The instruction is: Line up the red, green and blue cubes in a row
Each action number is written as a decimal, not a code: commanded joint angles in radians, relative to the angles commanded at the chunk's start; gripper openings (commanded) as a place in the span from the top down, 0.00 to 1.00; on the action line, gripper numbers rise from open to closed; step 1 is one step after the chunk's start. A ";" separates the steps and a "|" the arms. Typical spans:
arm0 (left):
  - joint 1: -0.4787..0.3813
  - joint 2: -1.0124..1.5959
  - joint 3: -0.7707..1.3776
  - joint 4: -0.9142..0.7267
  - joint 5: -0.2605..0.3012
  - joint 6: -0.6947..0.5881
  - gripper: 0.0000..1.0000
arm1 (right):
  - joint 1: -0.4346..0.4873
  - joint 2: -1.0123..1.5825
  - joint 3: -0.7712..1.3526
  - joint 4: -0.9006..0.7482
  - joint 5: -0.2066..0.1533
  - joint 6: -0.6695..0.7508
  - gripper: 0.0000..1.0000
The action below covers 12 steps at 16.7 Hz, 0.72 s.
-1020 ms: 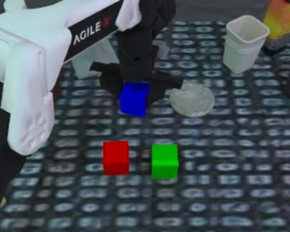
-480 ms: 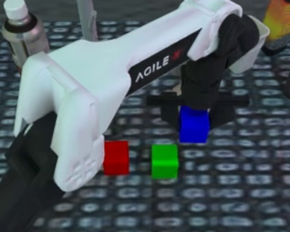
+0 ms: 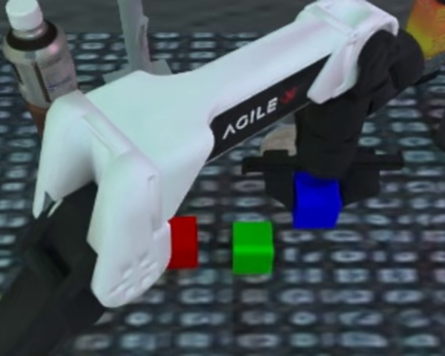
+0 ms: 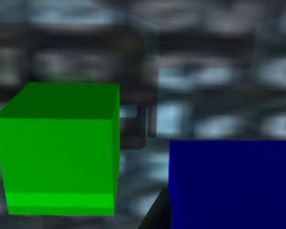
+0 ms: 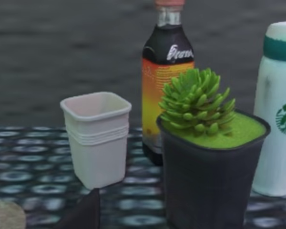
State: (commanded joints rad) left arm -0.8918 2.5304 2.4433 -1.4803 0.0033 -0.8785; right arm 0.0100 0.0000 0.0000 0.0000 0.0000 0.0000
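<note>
Carrying the blue cube (image 3: 316,200) clamped in my left end effector (image 3: 317,194), I should lower it squarely beside the green cube (image 3: 252,247), just to its right, level with the red cube (image 3: 183,242) beyond.

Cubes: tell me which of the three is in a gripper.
The blue cube. It sits between the fingers of the left gripper, while the red cube and the green cube rest free on the table side by side.

Patterned table (image 3: 371,297) carries the red cube (image 3: 183,242) and green cube (image 3: 252,247), plus a bottle (image 3: 31,46) at the far left.
</note>
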 joint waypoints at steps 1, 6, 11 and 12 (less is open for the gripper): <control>0.000 -0.002 -0.014 0.014 -0.001 0.001 1.00 | 0.000 0.000 0.000 0.000 0.000 0.000 0.00; 0.000 -0.010 -0.211 0.198 -0.004 -0.002 1.00 | 0.000 0.000 0.000 0.000 0.000 0.000 0.00; -0.004 -0.010 -0.297 0.284 0.000 -0.004 1.00 | 0.000 0.000 0.000 0.000 0.000 0.000 0.00; -0.004 -0.010 -0.297 0.284 0.000 -0.004 1.00 | 0.000 0.000 0.000 0.000 0.000 0.000 0.00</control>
State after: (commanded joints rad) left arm -0.8961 2.5201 2.1466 -1.1965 0.0036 -0.8820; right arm 0.0100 0.0000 0.0000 0.0000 0.0000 0.0000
